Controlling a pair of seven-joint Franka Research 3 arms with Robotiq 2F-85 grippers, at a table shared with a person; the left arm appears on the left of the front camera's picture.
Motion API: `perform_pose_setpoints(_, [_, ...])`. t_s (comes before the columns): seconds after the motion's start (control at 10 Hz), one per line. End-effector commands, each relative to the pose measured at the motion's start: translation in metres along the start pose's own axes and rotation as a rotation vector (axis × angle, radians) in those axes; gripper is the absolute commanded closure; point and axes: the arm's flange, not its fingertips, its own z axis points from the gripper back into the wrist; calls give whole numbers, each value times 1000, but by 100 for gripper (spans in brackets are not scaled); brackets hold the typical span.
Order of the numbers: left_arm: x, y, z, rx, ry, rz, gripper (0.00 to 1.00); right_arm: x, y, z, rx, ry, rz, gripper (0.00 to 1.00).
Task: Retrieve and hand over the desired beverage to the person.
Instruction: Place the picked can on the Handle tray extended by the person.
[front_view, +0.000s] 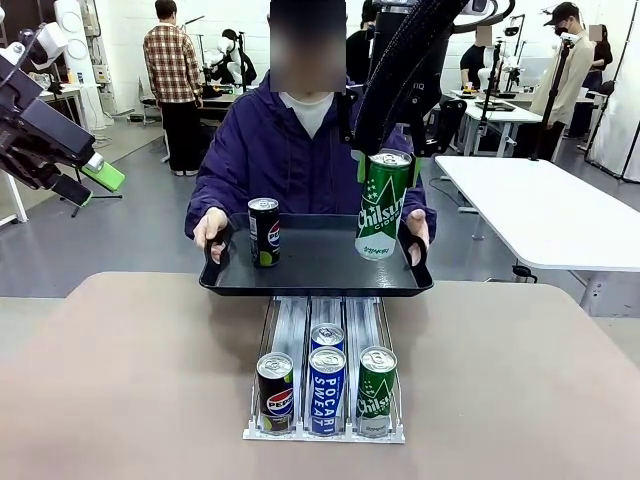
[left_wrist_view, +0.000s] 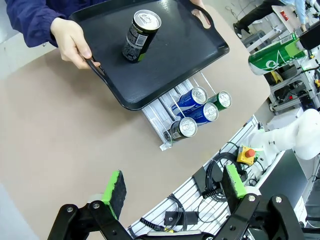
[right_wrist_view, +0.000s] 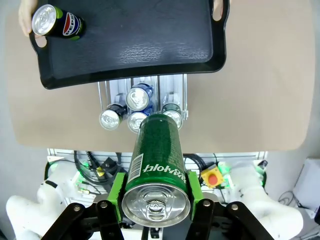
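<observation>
Near edge of table (front_view: 120, 390): wire can rack (front_view: 325, 432) holding a Pepsi can (front_view: 275, 392), two Pocari Sweat cans (front_view: 327, 388) and a Chilsung can (front_view: 376, 390); beyond it, black tray (front_view: 315, 265) held by both handles by the person (front_view: 290, 150), with a second Pepsi can (front_view: 263, 231) upright on its left part; right gripper (front_view: 385, 160) pinching a green Chilsung cider can (front_view: 382, 205) above the tray's right part; left gripper (left_wrist_view: 172, 192) spread, holding nothing, raised at the left side.

White table (front_view: 560, 215) at right, person in plaid shirt (front_view: 172, 70) behind — standing, back turned
</observation>
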Motion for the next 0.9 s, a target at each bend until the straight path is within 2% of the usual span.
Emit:
perform_pose_setpoints(0.0, [0, 0, 1, -7, 2, -3, 0, -6, -4, -1, -12, -13, -11, 100])
perform_pose_setpoints(0.8, [0, 0, 1, -7, 2, -3, 0, -6, -4, -1, -12, -13, -11, 100])
